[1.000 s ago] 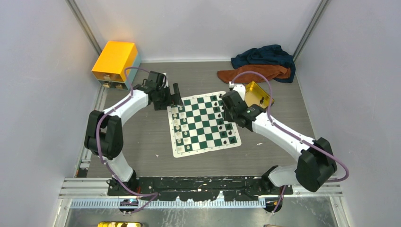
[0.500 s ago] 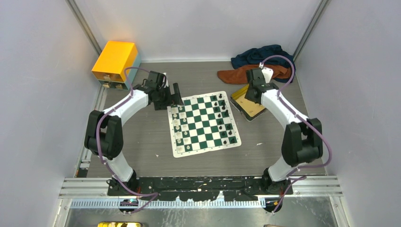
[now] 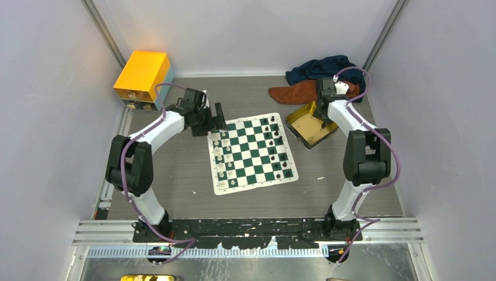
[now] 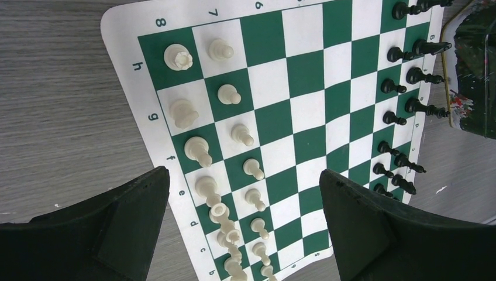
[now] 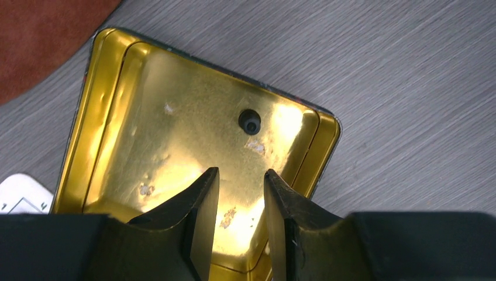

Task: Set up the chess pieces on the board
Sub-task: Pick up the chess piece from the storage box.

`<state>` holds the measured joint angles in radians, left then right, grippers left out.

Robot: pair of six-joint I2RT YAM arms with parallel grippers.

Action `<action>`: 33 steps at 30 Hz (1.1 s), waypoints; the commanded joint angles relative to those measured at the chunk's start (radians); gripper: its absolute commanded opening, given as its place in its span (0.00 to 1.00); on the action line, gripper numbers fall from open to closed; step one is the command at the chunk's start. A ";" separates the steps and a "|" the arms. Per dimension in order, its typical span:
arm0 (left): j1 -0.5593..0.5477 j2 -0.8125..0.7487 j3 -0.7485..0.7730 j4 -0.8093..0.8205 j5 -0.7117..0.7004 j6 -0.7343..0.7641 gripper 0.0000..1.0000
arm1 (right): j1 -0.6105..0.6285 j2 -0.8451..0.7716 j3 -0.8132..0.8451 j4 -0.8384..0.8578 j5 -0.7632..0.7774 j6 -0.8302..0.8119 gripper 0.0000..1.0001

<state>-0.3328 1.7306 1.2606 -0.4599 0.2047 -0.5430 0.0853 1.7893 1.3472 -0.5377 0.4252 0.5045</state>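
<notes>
Noted orange box (image 3: 143, 73) at far left, well apart from the work. Found left gripper (image 3: 217, 120) poised at the far-left corner of the board (image 3: 217, 188), spread wide, holding nothing; judged it placed there to overlook the cream side without blocking it.

Logged cream chess pieces (image 3: 221, 153) in two files down the board's left edge and black chess pieces (image 3: 279, 146) in two files down its right edge, with middle squares bare. Read the nearest cream ones as crowded, some perhaps leaning; could not confirm.

Found gold tin (image 3: 305, 133) just right of the board, with one lone black piece (image 5: 250, 122) on its floor. Recorded right gripper (image 5: 241, 175) above the tin, narrowed to a slim gap, gripping nothing, short of that piece; judged it set narrow to suit so small a figure.

Noted cloths (image 3: 319, 79) heaped at far right.
</notes>
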 commanded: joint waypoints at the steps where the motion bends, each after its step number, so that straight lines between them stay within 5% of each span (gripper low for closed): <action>1: -0.004 0.008 0.008 0.055 0.021 -0.007 1.00 | -0.024 0.026 0.063 0.025 0.017 0.021 0.40; 33: -0.005 0.092 0.075 0.052 0.024 -0.014 1.00 | -0.072 0.202 0.170 0.024 -0.045 0.017 0.40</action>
<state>-0.3328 1.8172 1.2930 -0.4381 0.2211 -0.5499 0.0174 1.9907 1.4731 -0.5316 0.3840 0.5106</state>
